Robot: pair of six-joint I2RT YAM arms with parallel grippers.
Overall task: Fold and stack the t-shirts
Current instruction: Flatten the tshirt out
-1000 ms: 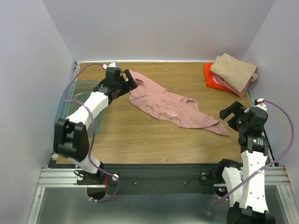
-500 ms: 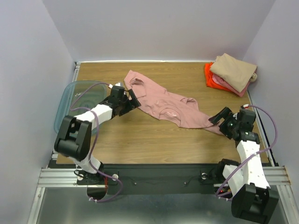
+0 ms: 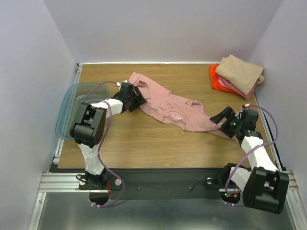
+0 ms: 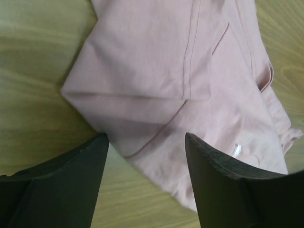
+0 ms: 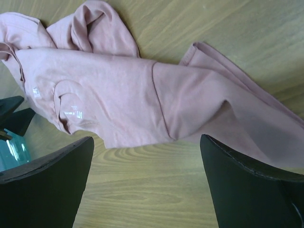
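Top cam sits high behind the arm bases, looking down & fwd, far enough to take in the whole worktop (image 3: 144, 139). Left wrist cam hangs v. close over the pink t-shirt (image 4: 156, 61), left gripper (image 4: 146, 137) at frame bottom. Right wrist cam, a bit farther back, looks past the right gripper (image 5: 146, 138) across it. All 3 views share it.

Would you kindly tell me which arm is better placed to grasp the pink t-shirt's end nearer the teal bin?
Left. The left jaws stand open astride the edge of the pink t-shirt at that end; the right jaws, also open, sit at its opposite corner, far from the teal bin.
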